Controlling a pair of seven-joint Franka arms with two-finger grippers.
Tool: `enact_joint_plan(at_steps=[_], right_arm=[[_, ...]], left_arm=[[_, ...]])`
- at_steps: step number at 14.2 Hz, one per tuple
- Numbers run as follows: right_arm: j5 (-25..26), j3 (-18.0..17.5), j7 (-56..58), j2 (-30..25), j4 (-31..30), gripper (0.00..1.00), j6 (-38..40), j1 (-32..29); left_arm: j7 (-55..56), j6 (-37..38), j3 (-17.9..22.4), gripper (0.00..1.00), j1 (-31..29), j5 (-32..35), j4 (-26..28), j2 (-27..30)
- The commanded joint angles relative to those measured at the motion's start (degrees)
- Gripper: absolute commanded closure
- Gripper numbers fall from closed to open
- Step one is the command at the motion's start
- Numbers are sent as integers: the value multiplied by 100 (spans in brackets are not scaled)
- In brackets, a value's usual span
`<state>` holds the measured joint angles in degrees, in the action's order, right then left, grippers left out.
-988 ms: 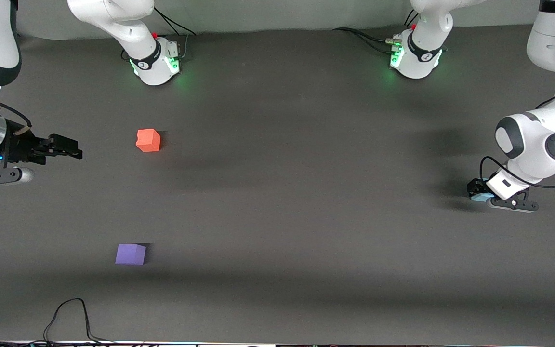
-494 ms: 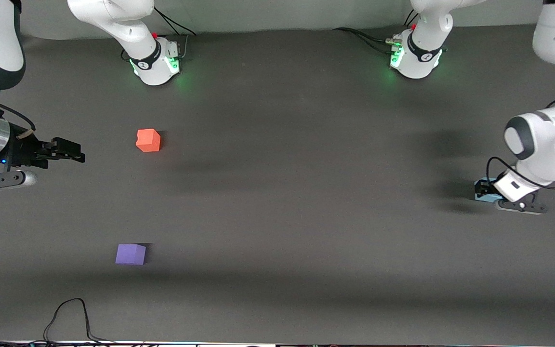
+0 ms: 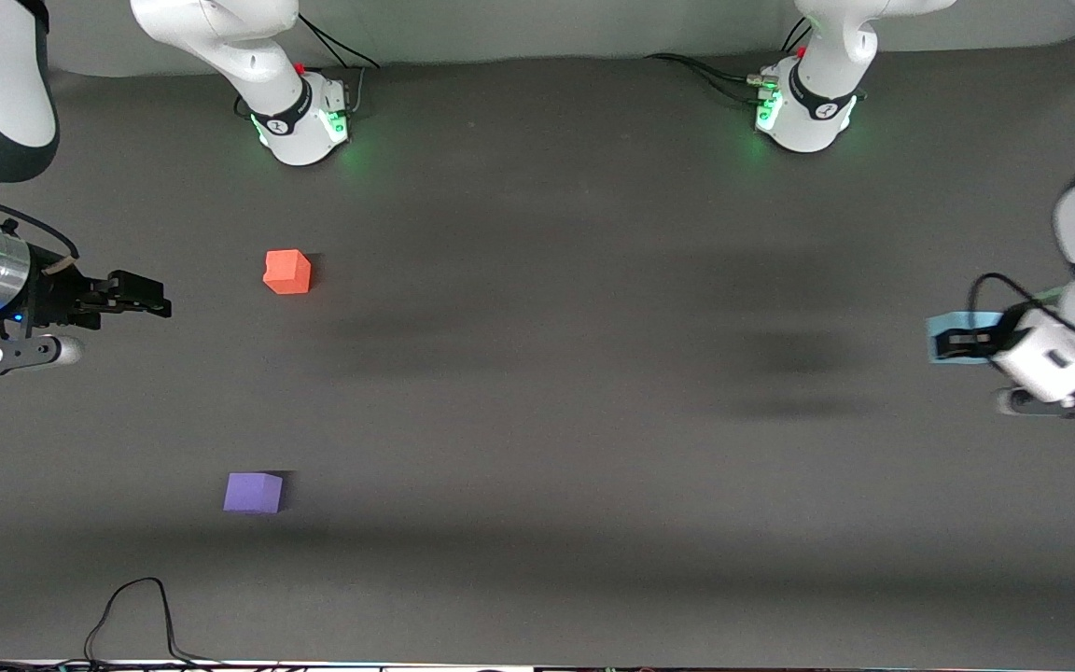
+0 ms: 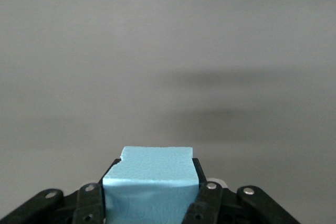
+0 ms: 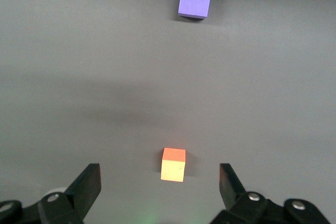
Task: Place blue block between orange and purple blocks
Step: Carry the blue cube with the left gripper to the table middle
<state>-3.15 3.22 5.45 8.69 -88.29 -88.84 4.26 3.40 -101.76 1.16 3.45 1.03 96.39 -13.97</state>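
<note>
The left gripper (image 3: 953,342) is clamped on the blue block (image 4: 150,182), held airborne at its table end for carrying. The right gripper (image 5: 160,187) is parked wide open, empty, near the orange block (image 3: 286,272); the gap toward the purple block (image 3: 253,492) is left free.

A dark grey matte table (image 3: 537,420) filled the view. A thin black cable (image 3: 132,611) looped on it at the edge nearest the front camera.

The blue block (image 3: 951,329) — a light sky-blue matte cube, one top corner chipped — is clamped in the left gripper (image 3: 959,342) above the left arm's end of the table, well apart from the orange block (image 3: 286,272) and the purple block (image 3: 253,492), both resting flat — the purple nearer the front camera.
</note>
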Motion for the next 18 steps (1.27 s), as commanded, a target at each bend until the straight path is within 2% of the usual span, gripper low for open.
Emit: enact_joint_plan(at_steps=[1, 4, 6, 8, 12, 18], right_arm=[[-81, 30, 96, 89, 145, 0, 33, 31], [-81, 30, 123, 98, 137, 0, 33, 22], [-81, 30, 140, 98, 128, 0, 42, 31], [-81, 30, 140, 98, 110, 0, 42, 31], [-90, 30, 140, 98, 75, 0, 16, 40], [-116, 21, 53, 98, -39, 0, -98, 119]], left_arm=[[1605, 78, 26, 66, 1049, -24, -279, -247], [3153, -141, -168, 66, 1972, -313, -734, -676], [4313, -659, -186, 67, 2745, -288, -1051, -1115], [5001, -1055, -186, 68, 3387, -270, -1367, -1598], [5898, -1644, -177, 68, 4329, 160, -2071, -2670], [6058, -2577, -133, 68, 4954, 337, -2221, -3700]])
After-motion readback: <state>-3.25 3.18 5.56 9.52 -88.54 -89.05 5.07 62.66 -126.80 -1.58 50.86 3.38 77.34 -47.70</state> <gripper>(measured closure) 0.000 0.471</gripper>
